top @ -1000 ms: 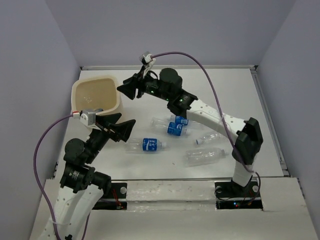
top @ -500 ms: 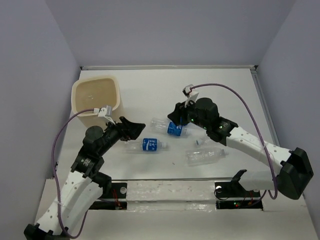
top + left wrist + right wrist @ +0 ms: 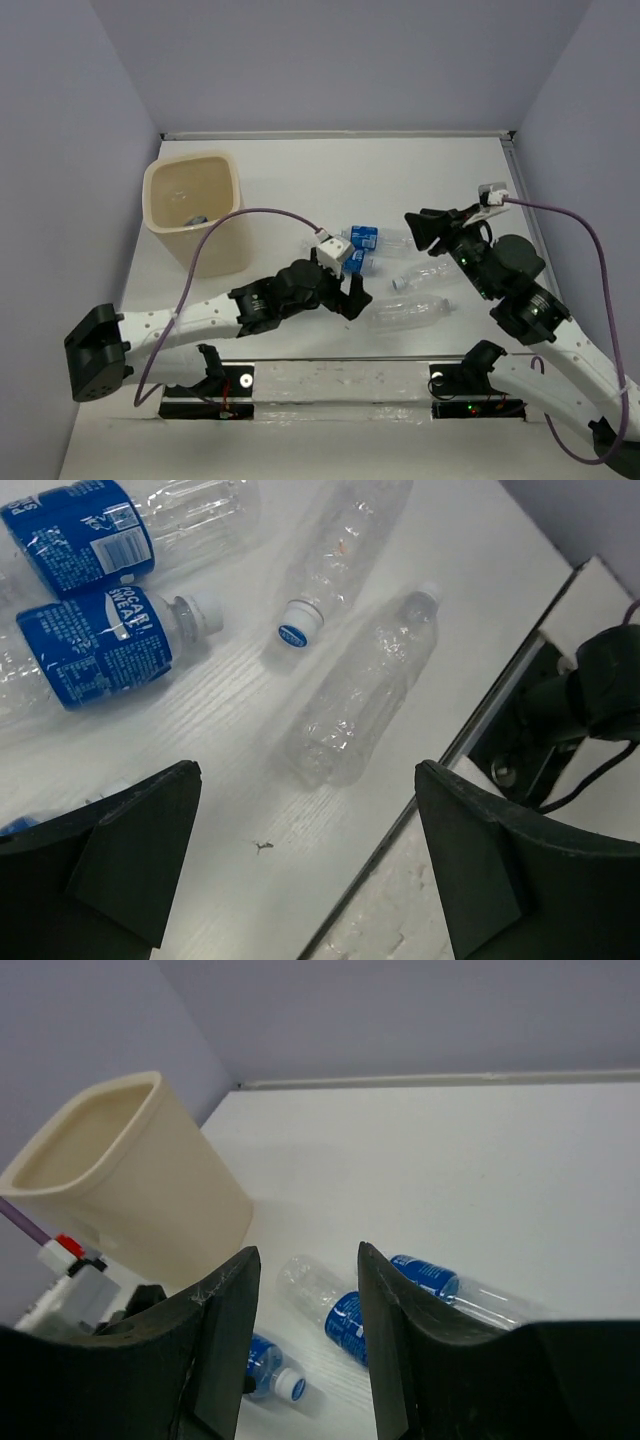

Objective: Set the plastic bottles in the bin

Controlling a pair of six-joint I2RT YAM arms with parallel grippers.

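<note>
My left pincer (image 3: 305, 805), wide open and empty, has moved from the cream-beige plastic bin (image 3: 190, 158) to above a clear unlabelled plastic bottle (image 3: 360, 695) lying on the white table (image 3: 225, 780) — the right pincer (image 3: 307, 1260), only partly open, has retreated — so I judge a new pick begins.

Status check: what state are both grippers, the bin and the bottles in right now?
left gripper: open, empty.
right gripper: partly open, empty.
bin: upright, open-topped.
labelled bottles: lying on the table.
unlabelled bottles: lying on the table, capped.
</note>
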